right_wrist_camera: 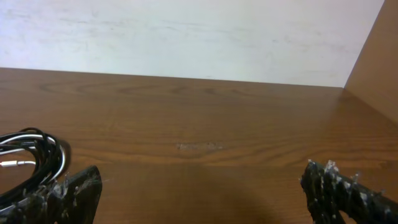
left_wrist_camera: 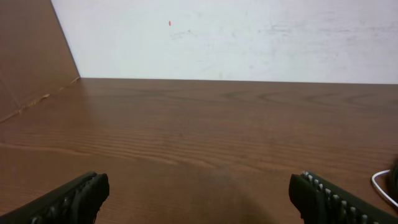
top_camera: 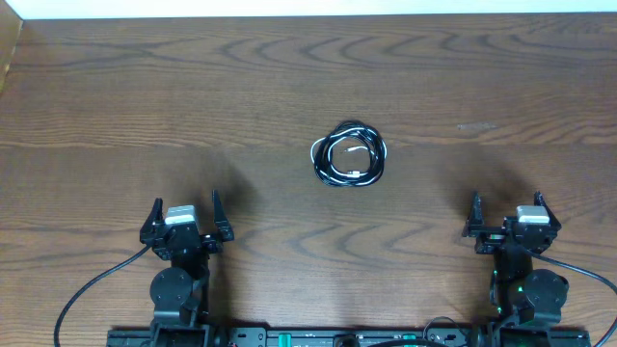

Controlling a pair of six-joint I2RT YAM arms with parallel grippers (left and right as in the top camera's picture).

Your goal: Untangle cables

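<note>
The cables (top_camera: pixel 349 154) lie as one small coiled bundle of black and white cords near the middle of the table. My left gripper (top_camera: pixel 185 213) rests open at the near left, well short of the bundle. My right gripper (top_camera: pixel 507 207) rests open at the near right, equally far from it. In the left wrist view only a white loop of the cables (left_wrist_camera: pixel 384 186) shows at the right edge, past the wide-apart fingers of the left gripper (left_wrist_camera: pixel 199 186). In the right wrist view the cables (right_wrist_camera: pixel 34 158) sit at the left edge, beyond the left finger of the empty right gripper (right_wrist_camera: pixel 200 180).
The brown wooden table (top_camera: pixel 193 96) ends at a white wall (left_wrist_camera: pixel 249 37) at the back. A brown side panel (left_wrist_camera: pixel 31 56) stands at the far left and another side panel (right_wrist_camera: pixel 376 56) at the far right. Thin black arm cables (top_camera: pixel 92 284) trail off both grippers.
</note>
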